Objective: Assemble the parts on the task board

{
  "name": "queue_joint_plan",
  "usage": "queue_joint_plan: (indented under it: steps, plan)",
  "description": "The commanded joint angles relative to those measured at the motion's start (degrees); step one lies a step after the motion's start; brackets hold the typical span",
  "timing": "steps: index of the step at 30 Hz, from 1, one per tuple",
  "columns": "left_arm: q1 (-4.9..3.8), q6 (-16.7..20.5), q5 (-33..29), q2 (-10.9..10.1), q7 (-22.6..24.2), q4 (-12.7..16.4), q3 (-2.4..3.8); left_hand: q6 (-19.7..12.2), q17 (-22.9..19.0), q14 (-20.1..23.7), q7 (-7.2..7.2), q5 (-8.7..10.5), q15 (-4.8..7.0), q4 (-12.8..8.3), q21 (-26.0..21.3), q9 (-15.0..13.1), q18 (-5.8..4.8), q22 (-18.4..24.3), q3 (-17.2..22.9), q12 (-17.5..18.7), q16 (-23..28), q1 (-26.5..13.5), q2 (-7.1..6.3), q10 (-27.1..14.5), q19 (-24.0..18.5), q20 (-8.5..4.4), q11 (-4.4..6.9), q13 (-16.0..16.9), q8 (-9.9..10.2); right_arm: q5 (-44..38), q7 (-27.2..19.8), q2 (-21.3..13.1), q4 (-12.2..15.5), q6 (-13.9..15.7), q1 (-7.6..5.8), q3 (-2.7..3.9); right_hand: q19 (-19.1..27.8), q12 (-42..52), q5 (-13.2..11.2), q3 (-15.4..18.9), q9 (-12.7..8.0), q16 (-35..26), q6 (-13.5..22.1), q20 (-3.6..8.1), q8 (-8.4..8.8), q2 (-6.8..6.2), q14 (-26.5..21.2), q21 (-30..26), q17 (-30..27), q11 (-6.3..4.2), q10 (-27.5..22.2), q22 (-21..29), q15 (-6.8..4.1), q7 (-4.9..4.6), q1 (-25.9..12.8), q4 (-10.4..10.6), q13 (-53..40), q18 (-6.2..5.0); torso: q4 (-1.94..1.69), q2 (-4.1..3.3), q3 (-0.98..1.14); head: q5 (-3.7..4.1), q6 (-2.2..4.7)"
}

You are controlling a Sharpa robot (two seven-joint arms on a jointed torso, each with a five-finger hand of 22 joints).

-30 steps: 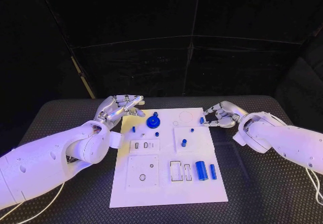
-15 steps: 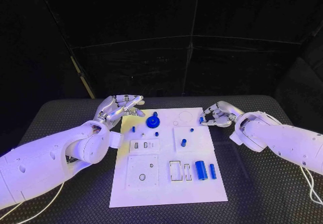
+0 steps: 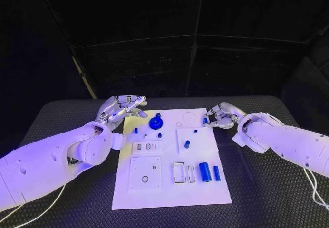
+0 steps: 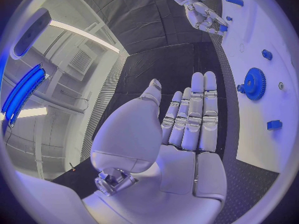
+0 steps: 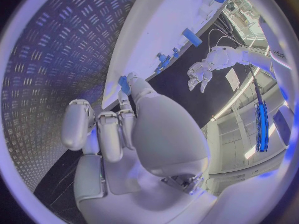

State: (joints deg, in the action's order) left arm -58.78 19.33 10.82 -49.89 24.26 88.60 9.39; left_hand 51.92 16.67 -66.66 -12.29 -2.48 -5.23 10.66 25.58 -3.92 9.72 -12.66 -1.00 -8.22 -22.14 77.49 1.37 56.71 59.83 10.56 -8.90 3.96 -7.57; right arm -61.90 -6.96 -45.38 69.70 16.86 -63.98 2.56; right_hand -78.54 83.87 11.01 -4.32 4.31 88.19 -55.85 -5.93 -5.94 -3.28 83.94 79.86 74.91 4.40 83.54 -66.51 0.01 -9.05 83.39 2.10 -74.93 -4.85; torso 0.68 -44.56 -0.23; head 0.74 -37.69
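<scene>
Right hand pinching small blue part at task board edge, left hand spread, empty

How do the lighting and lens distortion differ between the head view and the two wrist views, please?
Head view: the background is dark, the white task board bright under bluish light, its edges straight. Left wrist view: fisheye bends the board's edge beside the blue gear. Right wrist view: the table's tread pattern curves strongly.

One white board lies on one dark surface. There are two hands, the left hand and the right hand. One blue gear sits on the board. Two long blue bars lie side by side, plus some tiny blue bits, too small to count.
</scene>
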Motion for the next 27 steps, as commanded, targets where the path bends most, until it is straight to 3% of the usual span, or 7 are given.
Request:
queue_joint_plan:
  steps: [1, 16, 27]
  plan:
    - [-0.07, -0.8, 0.2, 0.0, 0.1, 0.1, 0.05, 0.3, 0.1, 0.4, 0.09, -0.2, 0.16, -0.1, 0.2, 0.1, 0.46, -0.1, -0.3, 0.1, -0.1, -0.1, 0.67, 0.3, -0.2, 0.25, -0.04, 0.0, 0.3, -0.2, 0.1, 0.1, -0.1, -0.4, -0.09, 0.04, -0.4, 0.4, -0.4, -0.3, 0.0, 0.4, -0.7, -0.09, -0.32, 0.67, 5.1, 0.3, 10.7, -0.23, 0.4, -0.1, -0.11, -0.04, -0.2, -0.4, -6.6, 0.31, 0.02, -0.01, 0.02, 0.12, -0.03]
    - [-0.07, -0.9, 0.2, 0.0, 0.1, 0.0, 0.05, 0.3, 0.2, 0.5, 0.1, -0.2, 0.16, -0.1, 0.2, 0.1, 0.46, -0.1, -0.4, 0.2, -0.1, -0.1, 0.77, 0.3, -0.2, 0.26, -0.04, 0.0, 0.4, -0.6, 0.0, 0.4, -0.7, 0.6, -0.08, 0.04, -0.7, 0.7, -1.5, -3.7, 0.8, 0.5, -7.9, 1.52, -3.71, 3.47, 5.2, 0.6, 11.1, -2.6, 1.0, -0.7, -2.02, 2.74, -1.0, -1.7, -7.3, 0.38, 0.05, -0.01, 0.03, -0.07, -0.41]
    - [-0.07, -0.9, 0.2, -0.1, 0.0, -0.1, 0.05, 0.3, 0.2, 0.5, 0.1, -0.2, 0.16, -0.1, 0.2, 0.1, 0.46, -0.1, -0.4, 0.2, -0.1, -0.1, 0.77, 0.3, -0.2, 0.26, -0.04, 0.0, 0.4, -0.4, -0.2, -0.2, 1.6, 6.3, -0.07, 0.06, -1.1, 0.9, -1.4, -4.3, 0.9, 0.5, -8.6, 2.13, -4.2, 3.62, 5.3, 0.9, 11.2, -3.14, 1.3, -1.4, -2.57, 3.29, -2.2, -1.8, -7.7, 0.53, 0.14, 0.11, 0.07, -0.06, -0.43]
